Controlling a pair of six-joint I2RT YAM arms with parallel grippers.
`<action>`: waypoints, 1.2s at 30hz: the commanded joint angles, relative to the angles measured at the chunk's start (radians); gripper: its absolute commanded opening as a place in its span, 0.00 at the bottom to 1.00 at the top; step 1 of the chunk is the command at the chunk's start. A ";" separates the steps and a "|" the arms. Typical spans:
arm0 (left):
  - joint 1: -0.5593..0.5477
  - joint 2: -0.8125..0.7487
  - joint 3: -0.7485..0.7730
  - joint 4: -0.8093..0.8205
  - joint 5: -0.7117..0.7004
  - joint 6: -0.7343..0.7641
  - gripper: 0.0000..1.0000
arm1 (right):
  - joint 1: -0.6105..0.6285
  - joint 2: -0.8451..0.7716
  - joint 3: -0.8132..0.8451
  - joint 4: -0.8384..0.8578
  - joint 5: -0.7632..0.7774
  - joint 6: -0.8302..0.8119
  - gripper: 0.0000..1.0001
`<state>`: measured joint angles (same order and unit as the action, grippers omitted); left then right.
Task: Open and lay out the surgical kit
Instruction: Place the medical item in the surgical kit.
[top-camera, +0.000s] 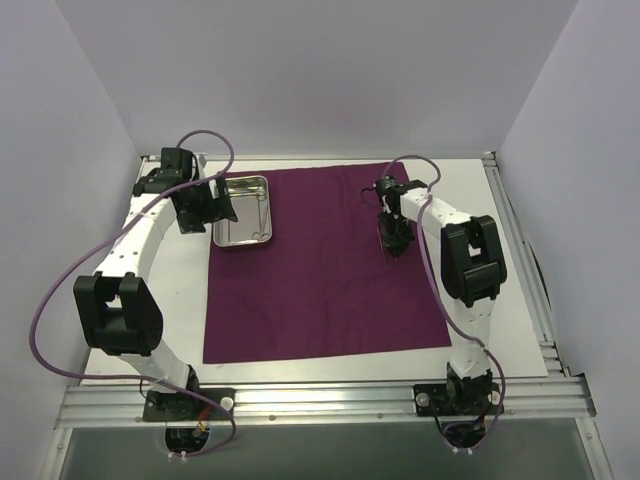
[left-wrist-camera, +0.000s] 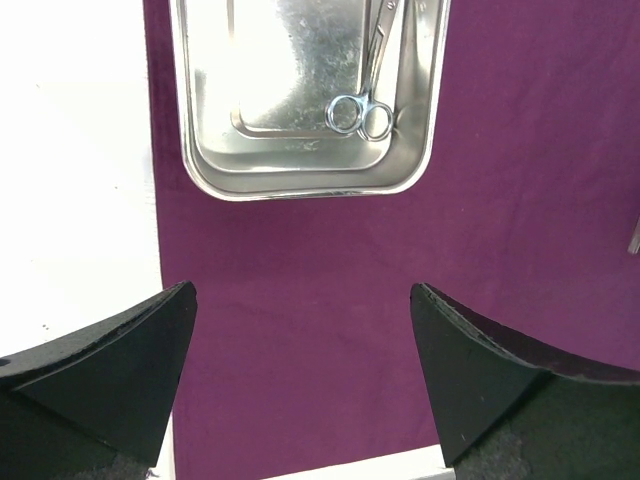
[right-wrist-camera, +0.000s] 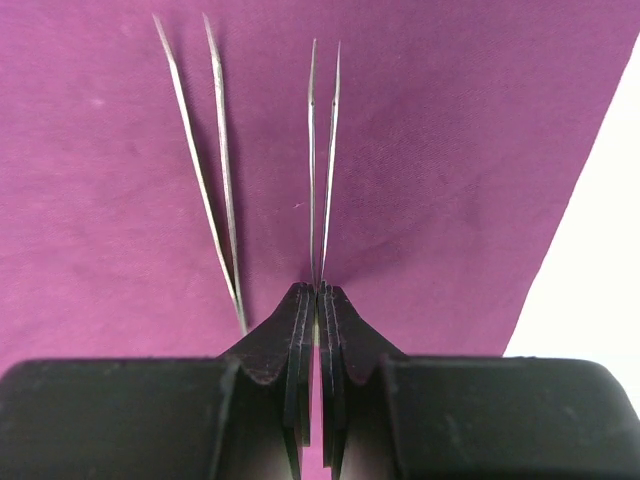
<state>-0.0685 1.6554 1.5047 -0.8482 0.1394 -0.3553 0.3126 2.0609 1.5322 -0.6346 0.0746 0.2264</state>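
Observation:
The dark purple cloth (top-camera: 320, 270) lies spread flat on the white table. The steel tray (top-camera: 222, 228) stands on its far left corner. In the left wrist view the tray (left-wrist-camera: 200, 160) holds ring-handled scissors (left-wrist-camera: 362, 112). My left gripper (top-camera: 208, 207) is beside the tray; it (left-wrist-camera: 303, 292) is open and empty above the cloth (left-wrist-camera: 300, 250). My right gripper (top-camera: 394, 236) is over the cloth's far right part. It (right-wrist-camera: 317, 290) is shut on slim tweezers (right-wrist-camera: 322, 150) that point away over the cloth (right-wrist-camera: 450, 180). A second pair of tweezers (right-wrist-camera: 205, 170) lies just to their left.
White table (top-camera: 520, 260) shows right of the cloth and also left of it (top-camera: 180, 270). A metal rail (top-camera: 320, 400) runs along the near edge with both arm bases. Purple cables loop off both arms. White walls enclose the table.

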 joint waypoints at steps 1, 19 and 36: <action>-0.001 -0.032 -0.003 0.001 0.029 0.003 0.98 | -0.006 0.004 -0.012 -0.011 0.025 -0.015 0.00; -0.001 -0.002 0.005 -0.005 0.069 -0.007 0.94 | -0.006 0.050 0.008 -0.002 0.025 -0.029 0.00; -0.005 0.041 0.034 -0.031 0.062 -0.017 0.90 | -0.006 0.016 0.077 -0.039 0.011 -0.027 0.22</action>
<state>-0.0704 1.6882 1.5002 -0.8661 0.1921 -0.3630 0.3126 2.0926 1.5600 -0.6186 0.0750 0.2043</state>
